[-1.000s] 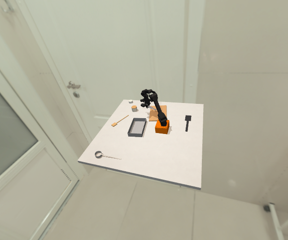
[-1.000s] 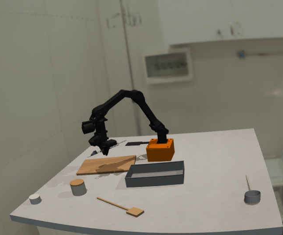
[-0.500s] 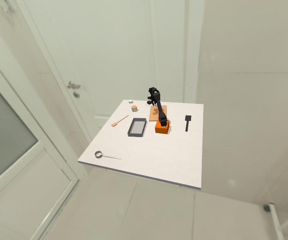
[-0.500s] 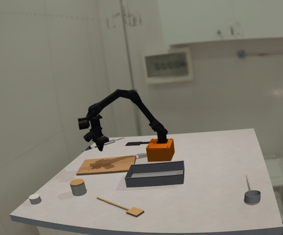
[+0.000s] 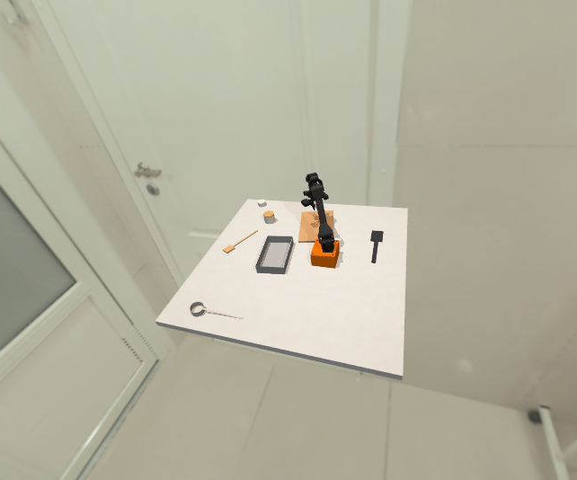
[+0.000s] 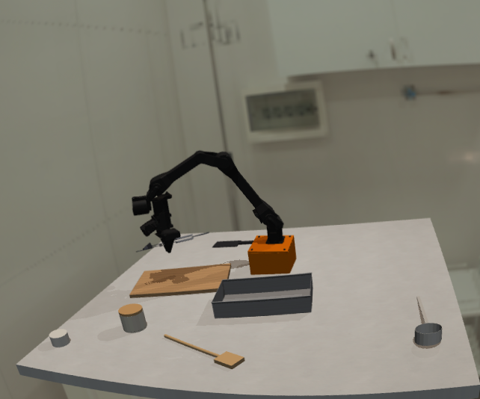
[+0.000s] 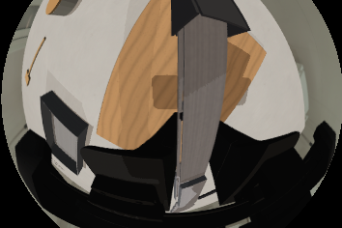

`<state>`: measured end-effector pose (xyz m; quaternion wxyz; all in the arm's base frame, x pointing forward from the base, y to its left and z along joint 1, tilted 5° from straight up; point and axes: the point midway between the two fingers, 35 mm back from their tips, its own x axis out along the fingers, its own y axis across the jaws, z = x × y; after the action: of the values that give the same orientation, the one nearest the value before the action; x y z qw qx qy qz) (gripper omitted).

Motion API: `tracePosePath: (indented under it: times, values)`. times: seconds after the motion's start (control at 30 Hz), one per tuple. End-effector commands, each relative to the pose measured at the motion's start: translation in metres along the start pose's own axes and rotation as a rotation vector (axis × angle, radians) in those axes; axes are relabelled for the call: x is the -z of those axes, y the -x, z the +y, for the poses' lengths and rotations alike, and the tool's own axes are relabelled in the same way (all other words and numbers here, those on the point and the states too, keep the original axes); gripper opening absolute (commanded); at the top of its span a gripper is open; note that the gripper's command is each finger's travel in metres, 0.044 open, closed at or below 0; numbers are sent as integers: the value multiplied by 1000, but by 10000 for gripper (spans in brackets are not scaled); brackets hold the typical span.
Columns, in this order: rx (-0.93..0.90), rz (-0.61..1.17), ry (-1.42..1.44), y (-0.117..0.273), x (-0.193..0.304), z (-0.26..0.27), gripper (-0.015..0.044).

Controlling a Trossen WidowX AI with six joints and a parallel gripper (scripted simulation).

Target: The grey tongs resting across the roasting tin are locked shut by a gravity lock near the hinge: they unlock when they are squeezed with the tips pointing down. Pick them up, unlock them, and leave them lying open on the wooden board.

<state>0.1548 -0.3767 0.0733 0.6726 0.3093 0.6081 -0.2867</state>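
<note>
Gripper (image 6: 170, 249) (image 7: 189, 116) closed partway around the grey tongs (image 6: 184, 240) (image 7: 202, 82), which hang above the wooden board (image 5: 306, 226) (image 6: 188, 279) (image 7: 140, 68). On the pale table (image 5: 330, 309) (image 6: 360, 308) (image 7: 97, 68), the dark roasting tin (image 5: 261, 266) (image 6: 262, 308) (image 7: 49, 116) (a shallow, open rectangle) sits near the board, apart from the tongs. Smallest, a low white-topped pot (image 5: 261, 202) (image 6: 60, 338).

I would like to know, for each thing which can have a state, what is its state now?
Pincer: shut on the tongs.
Grey tongs: held above the table; lock state unclear.
Roasting tin: upright, no tongs across it.
Wooden board: lying flat.
</note>
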Motion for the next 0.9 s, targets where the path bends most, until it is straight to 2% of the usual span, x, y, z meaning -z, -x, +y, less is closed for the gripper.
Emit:
tracePosePath:
  times: [0.0,0.87]
  values:
    - [-5,-48,-13,0,-2,-3,-150]
    - [-20,-545,-86,15,-14,-17,-150]
